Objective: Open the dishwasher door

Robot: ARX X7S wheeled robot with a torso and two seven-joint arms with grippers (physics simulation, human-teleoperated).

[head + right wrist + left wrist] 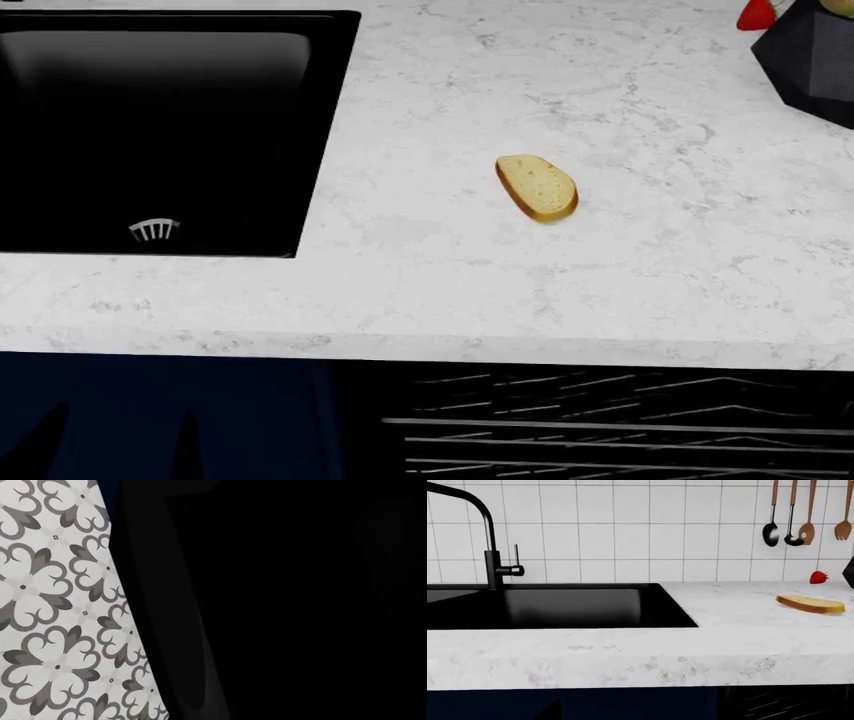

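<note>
In the head view the dishwasher opening [614,430] under the counter shows bare wire racks, so the door stands away from it. The racks also show in the left wrist view [787,705]. A flat black surface [300,600] fills most of the right wrist view, very close; it looks like the dishwasher door, with no handle visible. The right gripper's fingers do not show. Two faint dark shapes [120,440] against the navy cabinet may be my left gripper; whether it is open or shut cannot be made out.
White marble counter [441,290] with a black sink [160,130] and black tap [490,555]. A bread slice [537,187], a strawberry [818,577] and a black block [814,55] lie on it. Utensils [790,515] hang on the tiled wall. The floor [53,610] is patterned.
</note>
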